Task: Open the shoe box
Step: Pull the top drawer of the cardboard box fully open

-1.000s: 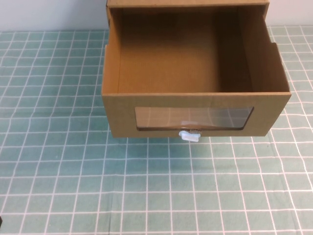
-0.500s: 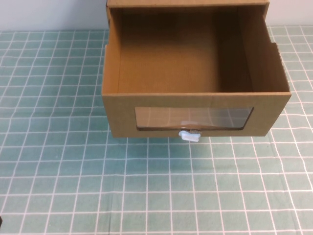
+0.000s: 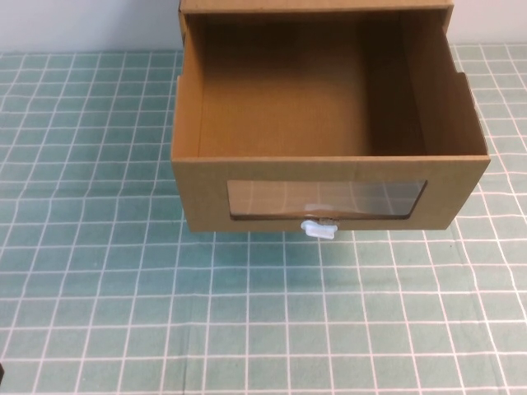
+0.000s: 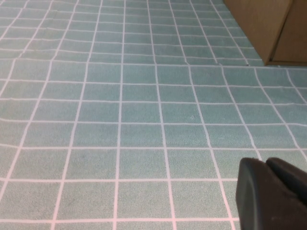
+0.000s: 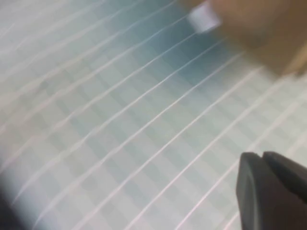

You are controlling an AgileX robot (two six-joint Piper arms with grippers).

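Nearest the robot, short of the shoe box's point(image 3: 206, 197) front, the left gripper point(image 4: 266, 165) and the right gripper point(image 5: 263, 157) hang low over the checked cloth point(image 3: 99, 288), each with fingers pressed together and holding nothing. The box stands on the cloth with its drawer out and bare inside. It looks like light, thin card that dents and slides easily, so the white pull tab point(image 3: 318, 229) under its front window point(image 3: 325, 197) is the sensible hold.
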